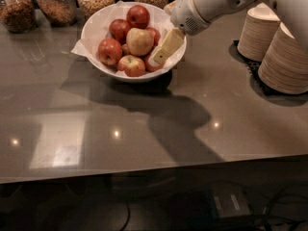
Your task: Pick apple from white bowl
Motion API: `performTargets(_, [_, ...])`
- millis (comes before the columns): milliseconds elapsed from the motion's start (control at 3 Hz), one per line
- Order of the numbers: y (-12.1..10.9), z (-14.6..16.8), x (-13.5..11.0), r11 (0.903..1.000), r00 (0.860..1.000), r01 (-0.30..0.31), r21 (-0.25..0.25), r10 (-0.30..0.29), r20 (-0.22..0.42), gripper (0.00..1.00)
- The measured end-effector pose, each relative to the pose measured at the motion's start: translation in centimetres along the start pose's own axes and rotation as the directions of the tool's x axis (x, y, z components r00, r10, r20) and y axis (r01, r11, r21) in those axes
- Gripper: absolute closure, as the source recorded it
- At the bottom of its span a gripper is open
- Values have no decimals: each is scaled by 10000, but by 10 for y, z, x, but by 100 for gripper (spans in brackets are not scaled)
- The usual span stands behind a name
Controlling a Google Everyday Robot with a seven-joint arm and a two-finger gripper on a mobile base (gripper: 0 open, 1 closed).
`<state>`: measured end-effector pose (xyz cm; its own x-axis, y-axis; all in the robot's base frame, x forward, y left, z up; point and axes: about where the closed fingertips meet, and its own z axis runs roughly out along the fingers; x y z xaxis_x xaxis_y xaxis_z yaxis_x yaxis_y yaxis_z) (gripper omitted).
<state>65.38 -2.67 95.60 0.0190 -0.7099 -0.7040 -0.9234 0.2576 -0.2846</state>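
Note:
The white bowl (96, 28) stands at the back middle of the grey counter, lined with white paper and holding several apples. The apple (140, 41), the largest and palest, yellow-green with a red-orange blush, lies in the middle of the pile among smaller red apples (110, 51). My gripper (159, 56) reaches in from the upper right on a white arm (211, 4). Its cream-coloured tip hangs over the bowl's right side, just right of the pale apple and above a red one. It holds nothing that I can see.
Several glass jars of grains and nuts (57, 4) line the back edge behind the bowl. Two stacks of beige paper bowls (284, 57) stand on a black mat at the right. The counter's front edge (154, 170) runs across the lower part, with cables below.

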Motion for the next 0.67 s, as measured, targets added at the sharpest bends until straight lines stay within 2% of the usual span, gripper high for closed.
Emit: performTargets(667, [-13,32,-7,9996,9982,50,-284,-33,592,0])
